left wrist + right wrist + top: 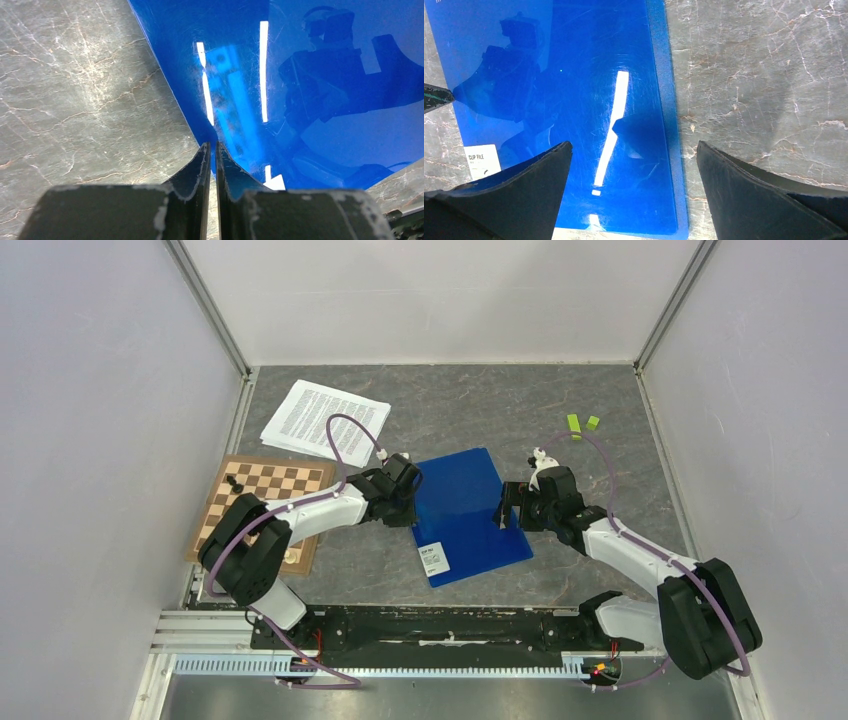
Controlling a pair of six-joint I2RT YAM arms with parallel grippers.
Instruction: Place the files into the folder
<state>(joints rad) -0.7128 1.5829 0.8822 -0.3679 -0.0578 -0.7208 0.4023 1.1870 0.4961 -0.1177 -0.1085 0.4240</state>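
While the folder (468, 510) lies flat between both claws, your left claw (212, 146) meets its edge, jaws a narrow slit apart; whether they pinch it is unclear. Your right claw (634, 145) gapes wide above the opposite edge. The files (325, 418) lie well beyond the left claw, beside the chessboard (270, 485).

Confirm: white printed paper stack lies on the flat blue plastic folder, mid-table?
No. The flat blue plastic folder is mid-table, but the white printed paper stack lies off it, on the table at far left; the top external view shows it.
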